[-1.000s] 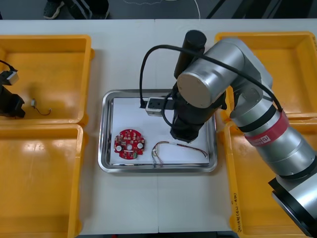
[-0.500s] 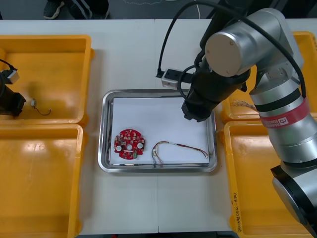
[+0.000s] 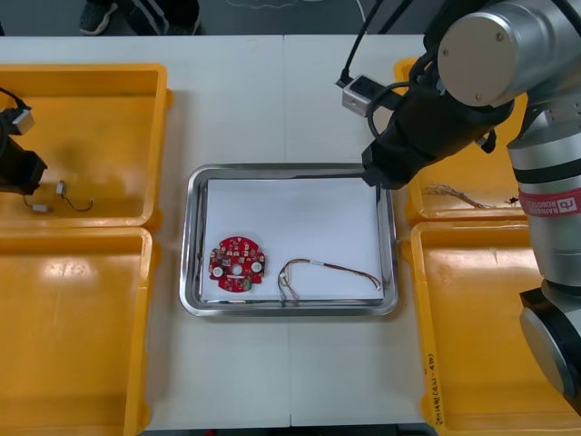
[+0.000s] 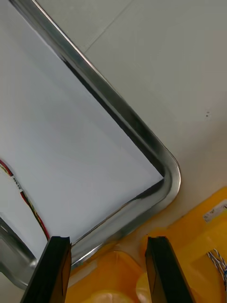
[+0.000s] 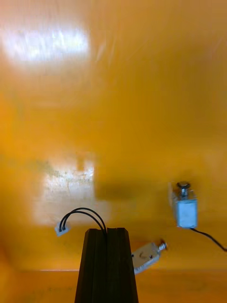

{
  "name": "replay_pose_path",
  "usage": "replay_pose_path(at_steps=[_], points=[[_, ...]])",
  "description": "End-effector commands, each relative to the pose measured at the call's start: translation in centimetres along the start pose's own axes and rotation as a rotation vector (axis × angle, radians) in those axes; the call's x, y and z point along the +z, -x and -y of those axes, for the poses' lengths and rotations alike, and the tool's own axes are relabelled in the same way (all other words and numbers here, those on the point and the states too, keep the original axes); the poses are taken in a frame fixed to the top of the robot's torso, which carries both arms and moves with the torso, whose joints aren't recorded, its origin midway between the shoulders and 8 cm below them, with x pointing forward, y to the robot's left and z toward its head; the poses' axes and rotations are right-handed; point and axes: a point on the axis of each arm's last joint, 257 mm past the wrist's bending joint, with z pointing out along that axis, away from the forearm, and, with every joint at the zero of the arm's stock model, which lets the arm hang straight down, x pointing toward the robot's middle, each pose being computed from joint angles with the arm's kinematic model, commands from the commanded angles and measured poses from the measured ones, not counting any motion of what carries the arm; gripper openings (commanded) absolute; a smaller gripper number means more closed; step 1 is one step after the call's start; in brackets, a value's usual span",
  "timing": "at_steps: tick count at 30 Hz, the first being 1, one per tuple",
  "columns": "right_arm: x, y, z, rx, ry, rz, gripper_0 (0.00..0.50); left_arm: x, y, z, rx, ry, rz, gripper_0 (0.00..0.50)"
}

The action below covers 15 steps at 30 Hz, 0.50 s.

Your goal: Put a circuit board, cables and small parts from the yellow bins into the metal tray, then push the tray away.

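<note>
In the far-left yellow bin (image 3: 100,91), my left gripper (image 3: 16,171) has its fingers (image 5: 106,265) pressed together on the thin black wires (image 5: 82,215) of a small metal part (image 5: 147,255), whose body lies right beside them. A second small metal part (image 5: 184,208) (image 3: 62,189) lies a little off. The metal tray (image 3: 192,236), white inside, holds a round red circuit board (image 3: 237,264) and a red and yellow cable (image 3: 327,272). My right gripper (image 4: 111,267) is open with nothing between its fingers, above the tray's far right corner (image 4: 163,163).
A twisted blue and white cable (image 3: 454,193) lies in the far-right yellow bin (image 3: 545,163). The near-left bin (image 3: 73,327) and near-right bin (image 3: 472,336) stand on either side of the tray. A person's shoes show beyond the table's far edge.
My right arm has swung from over the tray's middle to its far right corner, staying open. My left gripper has shut in the far-left bin, and a second small part now shows beside it.
</note>
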Motion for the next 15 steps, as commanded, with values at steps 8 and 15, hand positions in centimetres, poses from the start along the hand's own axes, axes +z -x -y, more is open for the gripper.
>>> replay_pose_path(at_steps=[8, 15], points=[[-5.0, 0.9, 5.3, 0.192, -0.131, 0.067, 0.461, -6.6, 5.0, -1.6, -0.088, 0.033, 0.101, 0.0], [-5.9, -0.4, 8.0, 0.247, -0.167, 0.035, 0.459, -8.6, 6.3, -2.3, -0.09, 0.044, 0.137, 0.0]])
